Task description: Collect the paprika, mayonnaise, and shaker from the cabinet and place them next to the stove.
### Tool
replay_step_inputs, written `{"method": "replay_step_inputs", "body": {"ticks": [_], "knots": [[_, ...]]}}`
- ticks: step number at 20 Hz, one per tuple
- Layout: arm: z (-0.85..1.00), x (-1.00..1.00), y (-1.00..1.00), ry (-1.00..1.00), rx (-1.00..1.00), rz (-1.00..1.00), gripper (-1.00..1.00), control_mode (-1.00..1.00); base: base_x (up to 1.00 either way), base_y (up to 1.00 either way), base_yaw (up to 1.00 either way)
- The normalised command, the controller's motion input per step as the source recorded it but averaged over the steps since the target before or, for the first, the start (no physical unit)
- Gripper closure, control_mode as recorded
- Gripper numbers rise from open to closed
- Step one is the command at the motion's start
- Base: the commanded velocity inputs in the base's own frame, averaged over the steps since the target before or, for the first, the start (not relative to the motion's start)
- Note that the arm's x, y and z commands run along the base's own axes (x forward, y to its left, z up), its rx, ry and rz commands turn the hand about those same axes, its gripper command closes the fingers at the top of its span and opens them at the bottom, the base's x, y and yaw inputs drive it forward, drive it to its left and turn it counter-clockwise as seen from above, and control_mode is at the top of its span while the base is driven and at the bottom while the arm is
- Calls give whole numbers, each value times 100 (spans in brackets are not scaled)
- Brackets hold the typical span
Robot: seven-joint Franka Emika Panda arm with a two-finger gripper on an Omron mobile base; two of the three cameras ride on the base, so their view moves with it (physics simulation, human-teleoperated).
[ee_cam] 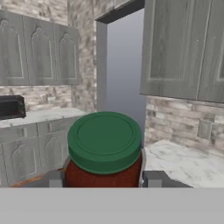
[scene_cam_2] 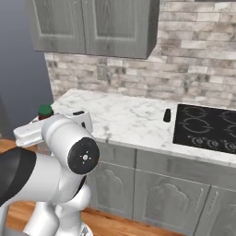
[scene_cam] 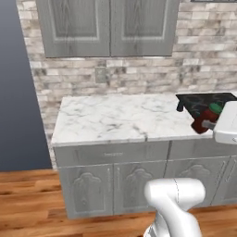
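1. a dark-red paprika jar (ee_cam: 104, 151) with a green lid is gripped between the gripper (ee_cam: 104, 178) fingers.
2. the black shaker (scene_cam_2: 167, 115) is already set on the marble counter (scene_cam_2: 124, 117), just beside the stove (scene_cam_2: 207, 126).
3. the jar is best kept upright and lowered near the shaker.

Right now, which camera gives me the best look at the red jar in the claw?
The hand view: the red jar and its green lid sit close and centred. The left base view shows it partly hidden by the arm; the right base view, just its lid.
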Motion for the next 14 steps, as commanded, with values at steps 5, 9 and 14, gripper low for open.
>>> {"method": "replay_step_inputs", "body": {"ticks": [5,9,14], "knots": [[0,0,0,0,0,0,100,100,62,-46,-16],[0,0,0,0,0,0,100,100,60,-49,-12],[0,0,0,0,0,0,100,100,52,-61,-10]]}}
